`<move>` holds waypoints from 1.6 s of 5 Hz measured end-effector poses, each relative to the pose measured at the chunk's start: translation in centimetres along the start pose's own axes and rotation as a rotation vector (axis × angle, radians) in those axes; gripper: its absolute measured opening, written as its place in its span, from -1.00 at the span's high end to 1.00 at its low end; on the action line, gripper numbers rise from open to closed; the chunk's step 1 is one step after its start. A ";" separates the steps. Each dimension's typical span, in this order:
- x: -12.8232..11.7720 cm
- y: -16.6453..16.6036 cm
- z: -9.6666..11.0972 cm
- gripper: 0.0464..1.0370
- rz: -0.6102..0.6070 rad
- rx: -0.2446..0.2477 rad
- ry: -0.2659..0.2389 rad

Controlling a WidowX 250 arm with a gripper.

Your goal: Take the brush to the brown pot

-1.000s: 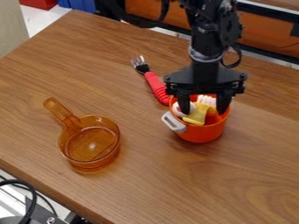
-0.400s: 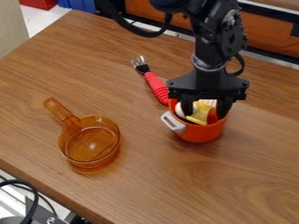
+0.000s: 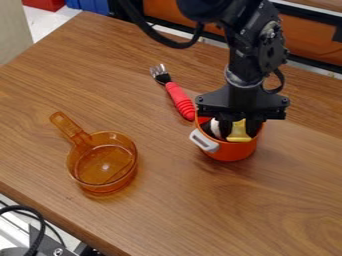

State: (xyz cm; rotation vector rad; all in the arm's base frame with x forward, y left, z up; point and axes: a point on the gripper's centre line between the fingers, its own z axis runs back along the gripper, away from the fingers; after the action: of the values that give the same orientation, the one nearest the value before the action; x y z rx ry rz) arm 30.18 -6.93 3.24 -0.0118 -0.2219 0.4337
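The gripper [image 3: 239, 128] hangs over the orange pot, its fingertips down inside the rim. It is shut on the brush [image 3: 238, 132], with a finger on each side of the yellow part; the bristles are hidden behind the gripper. A white thing lies left of the brush inside the orange pot [image 3: 230, 151]. At the left, the see-through brown pot [image 3: 103, 162] stands upright, its handle toward the upper left.
A fork with a red handle [image 3: 179, 100] lies just left of the orange pot, its tines toward the upper left. The table's front edge [image 3: 60, 225] runs along the lower left, with cables and metal parts below it.
The gripper has come down slightly, and its fingers have closed in on the yellow part. The orange pot's white handle has shifted a little to the right.
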 end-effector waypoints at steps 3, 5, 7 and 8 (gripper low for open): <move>0.3 1.4 1.0 0.41 0.021 -0.009 0.072; 1.2 1.2 2.9 0.41 0.041 -0.065 0.096; 1.3 1.2 5.5 0.41 0.024 -0.130 0.086; -0.3 3.5 6.7 0.41 0.004 -0.147 0.064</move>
State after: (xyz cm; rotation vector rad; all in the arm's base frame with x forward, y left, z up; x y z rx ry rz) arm 27.05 -4.07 9.51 -0.1701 -0.1909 0.4197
